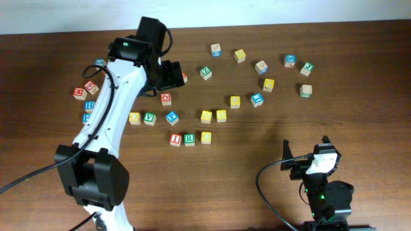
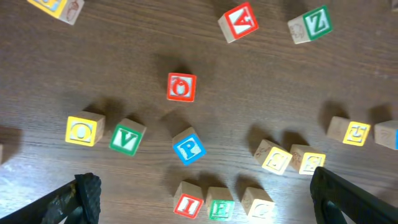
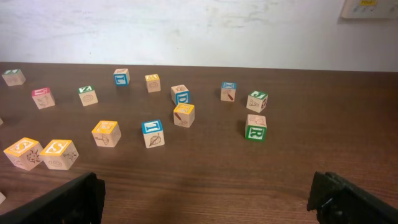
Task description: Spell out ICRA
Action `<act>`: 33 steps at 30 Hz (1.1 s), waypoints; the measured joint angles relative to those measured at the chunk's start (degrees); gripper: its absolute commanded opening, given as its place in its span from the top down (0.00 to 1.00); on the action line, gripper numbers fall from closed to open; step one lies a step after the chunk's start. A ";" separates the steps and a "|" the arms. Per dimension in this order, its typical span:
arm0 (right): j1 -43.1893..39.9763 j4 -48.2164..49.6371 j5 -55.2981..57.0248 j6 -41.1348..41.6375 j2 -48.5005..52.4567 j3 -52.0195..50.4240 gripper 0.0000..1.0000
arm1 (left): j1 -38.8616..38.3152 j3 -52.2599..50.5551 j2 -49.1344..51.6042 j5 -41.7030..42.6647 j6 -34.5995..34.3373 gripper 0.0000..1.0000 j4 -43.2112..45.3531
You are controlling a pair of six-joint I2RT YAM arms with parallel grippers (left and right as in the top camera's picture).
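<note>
Mid-table, three blocks side by side: red I (image 1: 175,139), green block (image 1: 189,139) (letter unclear), C (image 1: 206,137). Red A (image 2: 239,22) sits well apart from the row, just beside left gripper (image 1: 170,74), fingers spread wide. Right gripper (image 3: 205,190) at near edge, fingers apart.

I block (image 1: 175,139) red | C block (image 1: 206,137) yellow | table (image 1: 359,128) dark brown

A row of 3 blocks (image 1: 189,139) lies before the scattered blocks (image 1: 235,101).
</note>
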 measured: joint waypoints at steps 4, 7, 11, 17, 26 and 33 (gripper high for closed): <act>0.00 0.00 -0.02 0.02 0.00 0.00 0.01 | -1.20 0.00 0.09 1.64 0.15 0.01 0.35; 0.00 0.00 0.00 0.02 0.00 0.00 0.02 | -2.16 0.00 1.29 1.95 -2.93 0.01 0.24; 0.00 0.00 0.00 0.04 0.00 0.00 0.02 | -2.19 -0.02 5.57 1.77 -6.49 0.01 0.22; 0.00 0.00 0.00 0.00 0.00 0.00 0.02 | -2.19 -0.02 5.68 -2.12 -6.97 0.01 0.22; 0.00 0.00 0.00 0.00 0.00 0.00 0.02 | -1.70 -0.02 5.68 -18.60 -6.97 0.01 0.24; 0.00 0.00 -0.02 0.00 0.00 0.00 0.02 | 10.21 -0.02 5.68 -11.78 -6.97 0.01 -1.68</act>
